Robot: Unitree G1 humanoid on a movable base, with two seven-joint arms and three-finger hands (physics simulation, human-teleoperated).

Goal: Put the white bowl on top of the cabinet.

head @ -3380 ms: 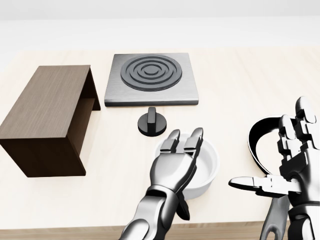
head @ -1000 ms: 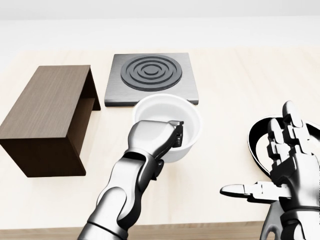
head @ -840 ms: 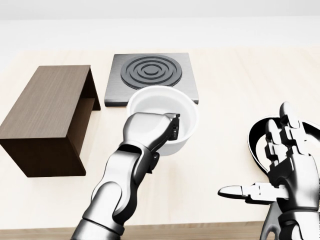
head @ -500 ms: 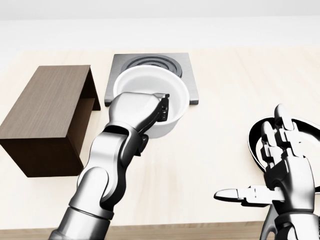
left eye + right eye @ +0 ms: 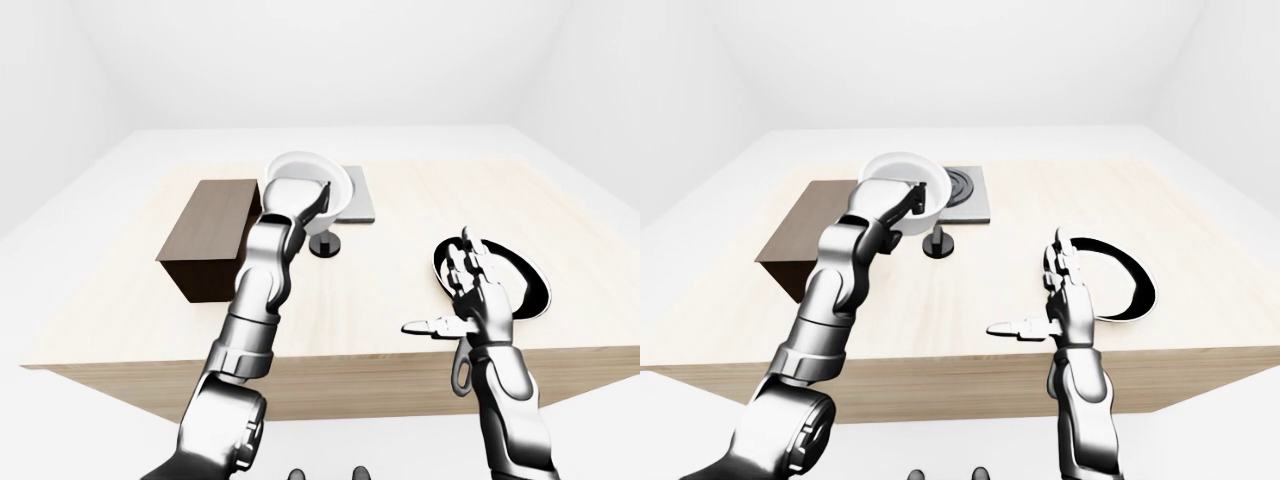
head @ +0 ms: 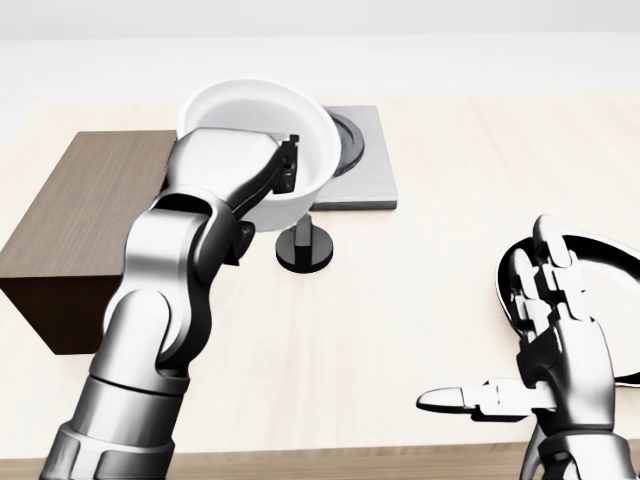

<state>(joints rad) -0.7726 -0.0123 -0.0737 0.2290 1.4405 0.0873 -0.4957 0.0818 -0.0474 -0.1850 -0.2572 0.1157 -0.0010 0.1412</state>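
Observation:
The white bowl [image 6: 250,115] hangs in the air, tilted a little, at the upper left of the head view. It overlaps the cabinet's right end and the hob's left edge. My left gripper [image 6: 283,177] is shut on the bowl's near rim, fingers [image 6: 290,160] hooked inside and the thumb under the wall. The cabinet [image 6: 75,205] is a dark wooden box lying on the table at the left, its top bare. My right gripper [image 6: 505,345] hovers open at the lower right, fingers spread and thumb pointing left, holding nothing.
A grey hob plate [image 6: 362,172] lies behind the bowl. A black knob [image 6: 305,250] stands on the table just below the bowl. A black, white-lined pan [image 6: 600,265] sits at the right edge behind my right hand. The table's near edge [image 6: 330,455] runs along the bottom.
My left hand has carried the bowl up and to the left, from over the hob toward the cabinet's right end, uncovering the black knob. The right hand sank slightly.

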